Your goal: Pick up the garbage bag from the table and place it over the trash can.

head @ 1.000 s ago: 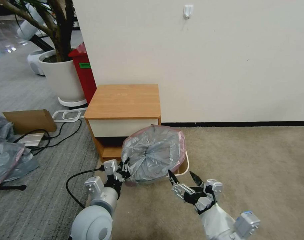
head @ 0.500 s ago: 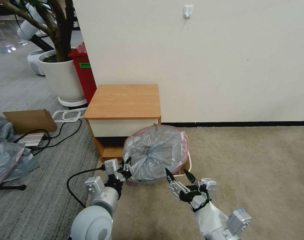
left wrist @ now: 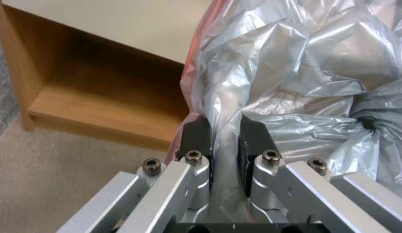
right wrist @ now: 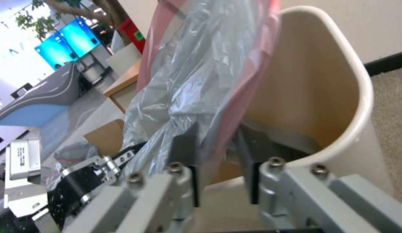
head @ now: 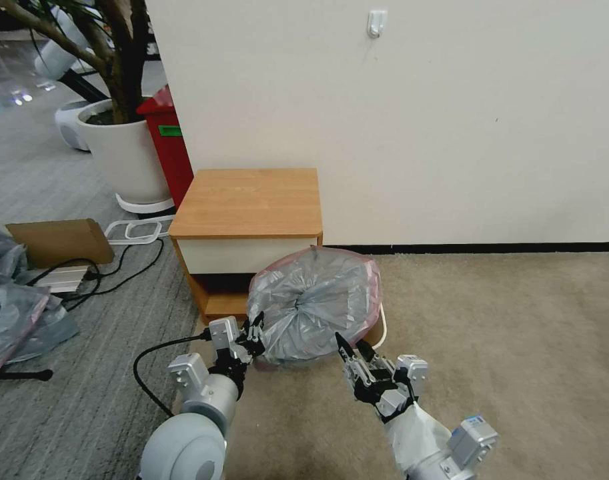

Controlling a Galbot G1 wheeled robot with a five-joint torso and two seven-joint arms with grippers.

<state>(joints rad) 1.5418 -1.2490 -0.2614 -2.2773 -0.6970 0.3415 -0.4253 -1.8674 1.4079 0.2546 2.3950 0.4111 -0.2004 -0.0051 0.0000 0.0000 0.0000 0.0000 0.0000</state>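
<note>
The garbage bag, crinkled grey plastic with a pinkish-red rim, bulges over the cream trash can, which stands on the carpet in front of the table. My left gripper is shut on the bag's near-left edge; the left wrist view shows bunched plastic pinched in that gripper. My right gripper is at the bag's near-right edge. The right wrist view shows this gripper still closing around the bag's pink rim, just inside the can's wall. Most of the can is hidden by the bag.
A red bin and a large white plant pot stand behind the table on the left. Cardboard, cables and a heap of plastic lie on the grey floor. Open beige carpet lies right of the can.
My right gripper moved forward and left to the bag's edge, and its fingers nearly closed from wide open around the pink rim. The left gripper kept its hold, and the bag shifted slightly.
</note>
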